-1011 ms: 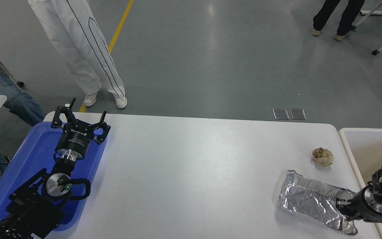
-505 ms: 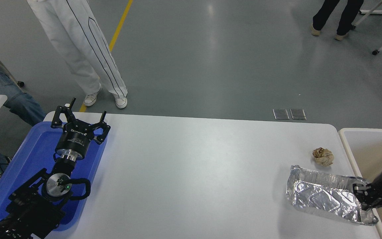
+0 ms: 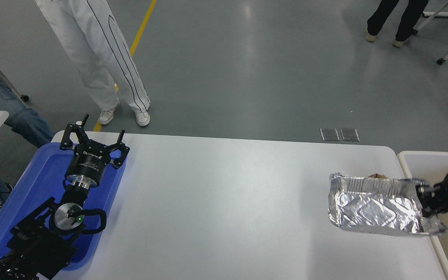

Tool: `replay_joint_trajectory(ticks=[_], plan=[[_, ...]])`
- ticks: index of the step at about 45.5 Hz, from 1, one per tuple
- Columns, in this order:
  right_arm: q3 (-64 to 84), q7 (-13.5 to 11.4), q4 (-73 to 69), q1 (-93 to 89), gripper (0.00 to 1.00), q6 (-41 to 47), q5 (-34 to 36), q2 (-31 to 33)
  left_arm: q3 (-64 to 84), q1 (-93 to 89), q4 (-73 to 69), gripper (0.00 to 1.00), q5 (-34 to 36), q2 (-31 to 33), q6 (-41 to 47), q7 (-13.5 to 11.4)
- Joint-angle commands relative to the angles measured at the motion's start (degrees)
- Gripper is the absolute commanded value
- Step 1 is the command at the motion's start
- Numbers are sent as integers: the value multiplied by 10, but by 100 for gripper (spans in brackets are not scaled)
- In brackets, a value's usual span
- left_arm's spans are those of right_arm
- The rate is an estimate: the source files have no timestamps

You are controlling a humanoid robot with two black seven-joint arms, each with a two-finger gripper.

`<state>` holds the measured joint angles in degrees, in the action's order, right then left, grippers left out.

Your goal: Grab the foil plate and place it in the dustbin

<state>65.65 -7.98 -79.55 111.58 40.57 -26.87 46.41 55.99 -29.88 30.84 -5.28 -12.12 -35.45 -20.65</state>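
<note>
1. Foil first: the foil plate [image 3: 375,208] now hangs clear of the white table [image 3: 224,202], tilted with its inside facing us; a second ago we had it lower, nearer the table's near right corner, and half a second ago part-way up.
2. We note the right gripper [image 3: 423,202] pinching the plate's right-hand rim, fingers pressed onto the crinkled edge. Its arm has risen and swung toward the far right.
3. Position: the plate's gripped end overlaps the table's right edge and the near rim of the dustbin [image 3: 422,159]; most of the plate is over the table, not yet over the bin's opening.
4. Our judgement: the pick is done and the carry is under way. What remains is more travel rightward until the whole plate is above the beige inside, then release. The thin foil flexes from a one-edge hold, so it may swing or slip.
5. The brown paper ball [image 3: 377,176] has not shifted, but the lifted plate now hides all but its top.
6. The left gripper [image 3: 91,136] stays parked over the blue tray [image 3: 25,202] at lower left, fingers spread, holding nothing.
7. Counts: one foil plate, one dustbin, one paper ball, one blue tray, two grippers. Beyond the table we count parts of three people, legs only.
</note>
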Motion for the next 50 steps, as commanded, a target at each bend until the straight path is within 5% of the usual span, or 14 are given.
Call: replay_joint_trajectory(ticks=[1, 50], plan=[[53, 0, -21, 96, 0, 40, 0, -11, 0, 0, 0, 100, 0, 0, 0, 0], [135, 1, -40, 289, 0, 44, 9, -39, 0, 0, -1, 100, 0, 0, 0, 0]])
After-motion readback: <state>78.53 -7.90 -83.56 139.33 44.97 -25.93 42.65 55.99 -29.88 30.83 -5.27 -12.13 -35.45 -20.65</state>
